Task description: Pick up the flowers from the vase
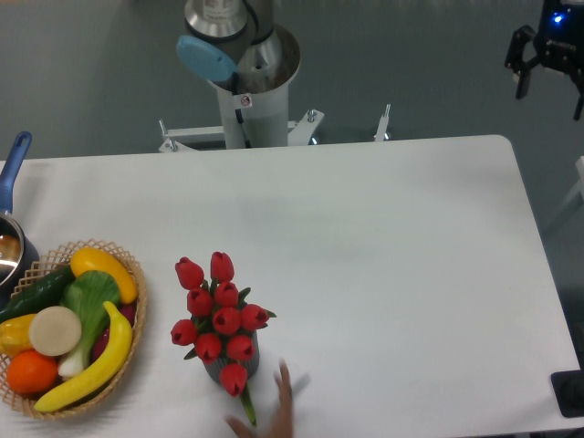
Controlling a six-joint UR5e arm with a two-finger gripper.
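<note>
The flowers (219, 315) stand in the vase (233, 363) at the bench's (383, 246) 7 o'clock, beside the basket (128, 351). They look light, soft and easily crushed; pinch the bundled stems. The end effector (549, 80), far off at 1 o'clock, hangs spread and empty.
</note>
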